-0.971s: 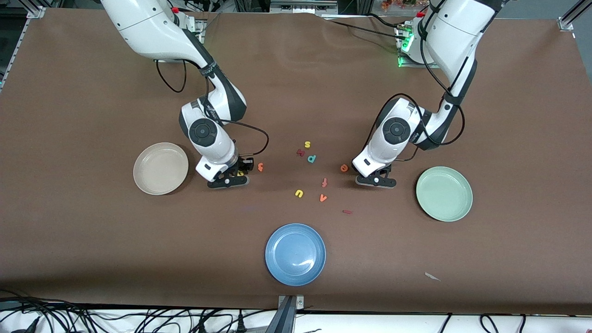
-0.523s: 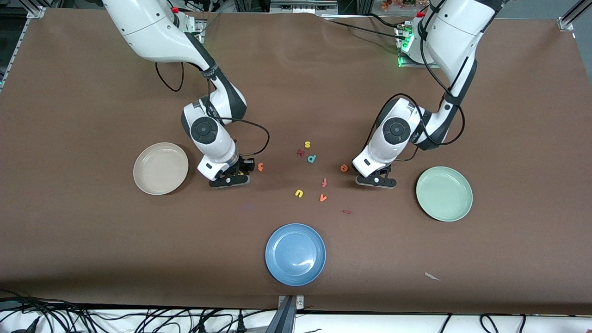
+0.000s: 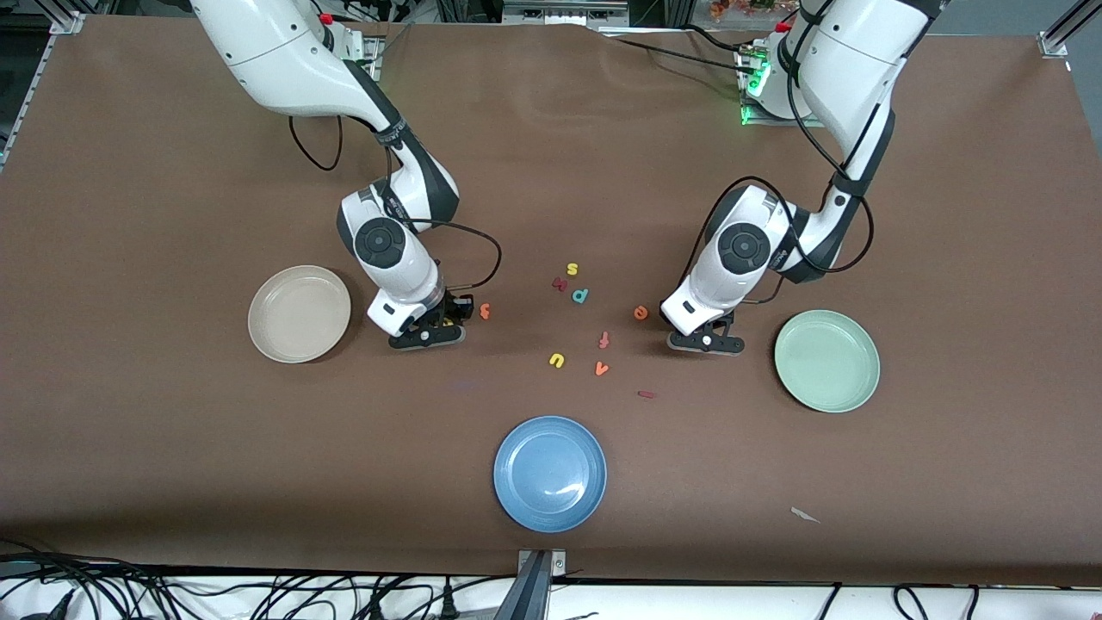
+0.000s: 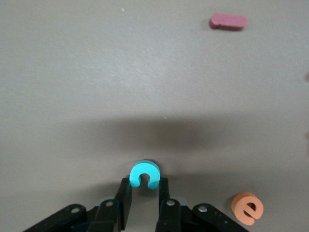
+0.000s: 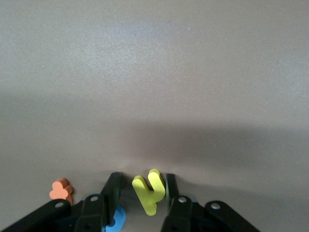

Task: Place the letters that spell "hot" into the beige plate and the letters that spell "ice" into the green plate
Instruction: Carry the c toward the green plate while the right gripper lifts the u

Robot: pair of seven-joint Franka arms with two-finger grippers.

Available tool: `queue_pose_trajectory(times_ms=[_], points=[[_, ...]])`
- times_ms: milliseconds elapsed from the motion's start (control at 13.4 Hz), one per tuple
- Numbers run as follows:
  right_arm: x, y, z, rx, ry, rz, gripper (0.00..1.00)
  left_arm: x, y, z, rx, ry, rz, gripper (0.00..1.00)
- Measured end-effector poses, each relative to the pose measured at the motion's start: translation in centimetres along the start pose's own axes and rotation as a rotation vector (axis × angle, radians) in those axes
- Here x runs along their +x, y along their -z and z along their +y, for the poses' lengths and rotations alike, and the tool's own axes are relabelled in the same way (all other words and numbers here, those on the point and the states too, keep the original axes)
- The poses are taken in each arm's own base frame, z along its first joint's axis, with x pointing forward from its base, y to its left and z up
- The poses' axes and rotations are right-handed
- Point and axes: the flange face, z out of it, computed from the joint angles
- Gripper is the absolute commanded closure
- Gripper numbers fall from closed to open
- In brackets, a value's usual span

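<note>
My left gripper is shut on the teal c, low over the table between the orange e and the green plate. The dark red i lies nearer the front camera. My right gripper stands open beside the beige plate. The yellow h sits between its fingers, touching one, with a gap to the other. The blue o lies partly under that other finger. The orange t lies just beside.
Loose letters lie mid-table: a yellow s, a teal p, a red-orange f, a yellow u and an orange v. A blue plate sits near the front edge.
The left gripper has shifted a little toward the green plate with the c in it. The right gripper's fingers have drawn closer together around the h.
</note>
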Motion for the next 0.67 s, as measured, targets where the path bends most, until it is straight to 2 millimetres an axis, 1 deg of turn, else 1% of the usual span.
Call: queue_pose_trajectory(times_ms=[75,373,523,672], points=[[0.0,0.0,0.1,-0.002,0.000,0.001,0.71,0.3,0.3,-0.6,0.005,-0.001,-0.003,0.79],[0.0,0.1,0.3,-0.005,0.000,0.002,0.82,1.9,2.4,-3.9,0.026,-0.026,-0.036,0.79],[0.0,0.1,0.3,-0.005,0.000,0.002,0.84,2.6,3.3,-5.9,0.027,-0.048,-0.033,0.79],[0.0,0.1,0.3,-0.005,0.000,0.002,0.84,3.1,3.8,-8.4,0.030,-0.074,-0.044,0.79]])
